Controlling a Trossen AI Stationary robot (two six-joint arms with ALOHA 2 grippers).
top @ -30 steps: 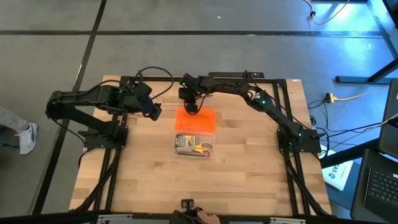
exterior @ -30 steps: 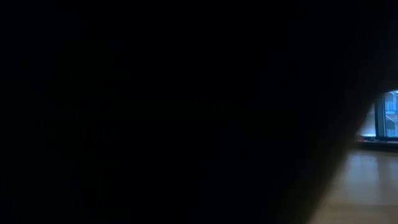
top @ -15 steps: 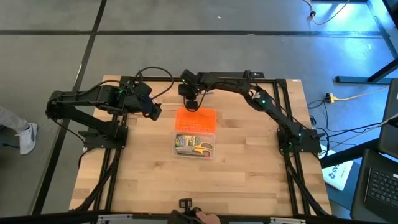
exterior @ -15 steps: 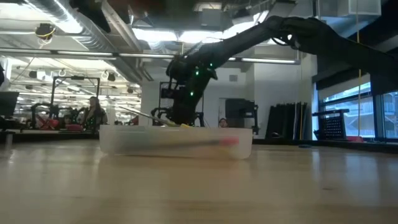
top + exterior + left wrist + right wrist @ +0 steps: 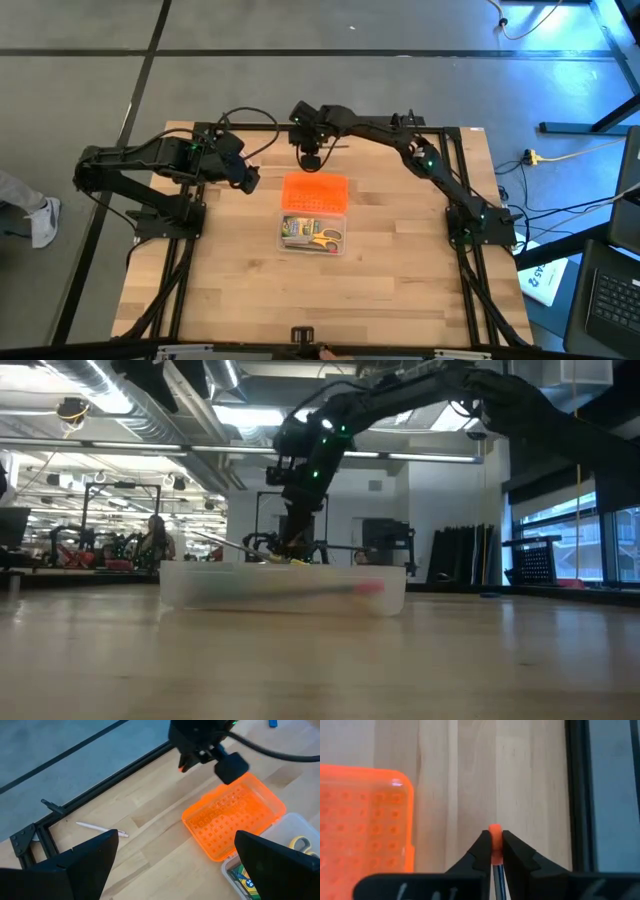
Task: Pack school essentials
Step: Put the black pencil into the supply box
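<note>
My right gripper hangs above the table's far part, just beyond the orange lid, and is shut on a thin red-tipped pencil. The clear box in the middle of the table holds a green-yellow crayon box and yellow-handled scissors. The lid lies at the box's far end. A white pen lies on the wood near the far left rail. My left gripper waits open, raised left of the lid. A tiny blue piece lies farther off. My right gripper pinches the pencil between its two fingers, just behind the red tip. The tip pokes out past the fingertips and the shaft runs back along the fingers. The fingers slant steeply down. The pencil is lifted clear of the table.
Black frame rails run along the table's far, left and right sides. Bare wood lies on the near half of the table. The room beyond shows in the low view, with a person far off.
My right gripper has risen and drawn a little toward the table's far edge, away from the orange lid, carrying the pencil up off the table.
</note>
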